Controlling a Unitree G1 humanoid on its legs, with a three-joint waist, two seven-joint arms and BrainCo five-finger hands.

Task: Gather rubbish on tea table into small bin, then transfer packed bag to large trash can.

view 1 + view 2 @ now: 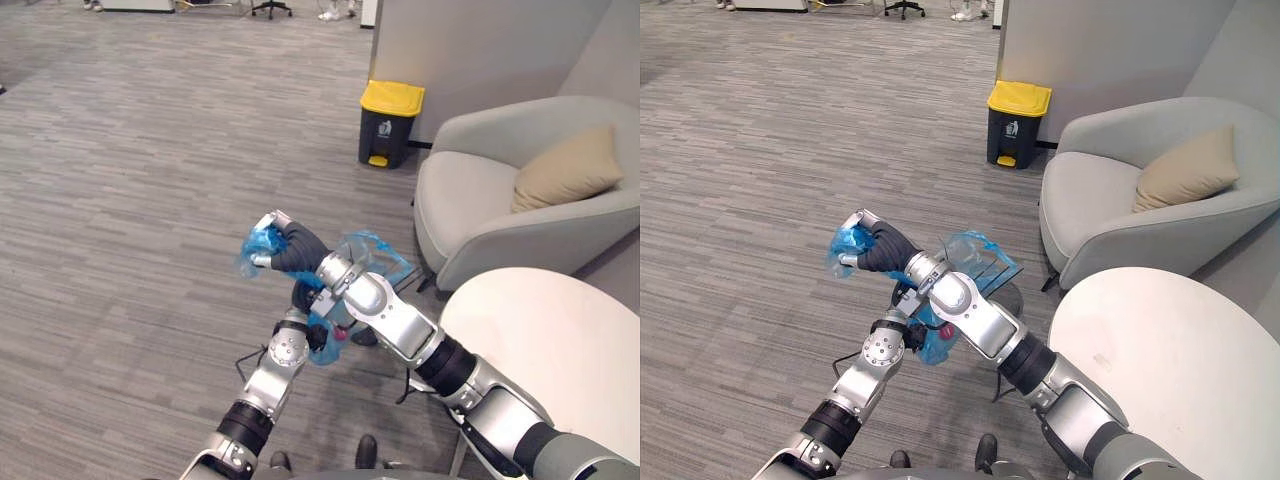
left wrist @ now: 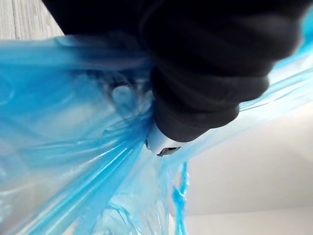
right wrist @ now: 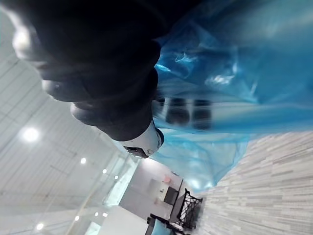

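A blue plastic bag point(image 1: 372, 256) hangs in the air in front of me, over the grey carpet. My right hand point(image 1: 284, 246) reaches across to the left and is opening around a bunched corner of the bag point(image 1: 846, 245). My left hand point(image 1: 303, 297) sits just below the right wrist, partly hidden by that arm, and taut folds of the bag point(image 2: 98, 161) run into its grip. The bag's lower part point(image 1: 325, 345) droops beside the left wrist. The large trash can point(image 1: 390, 125), black with a yellow lid, stands far ahead by the wall. The white round tea table point(image 1: 560, 350) is at lower right.
A grey armchair point(image 1: 480, 215) with a beige cushion point(image 1: 565, 168) stands to the right, between the table and the trash can. A grey partition wall point(image 1: 480, 50) rises behind them. Open carpet stretches ahead and to the left.
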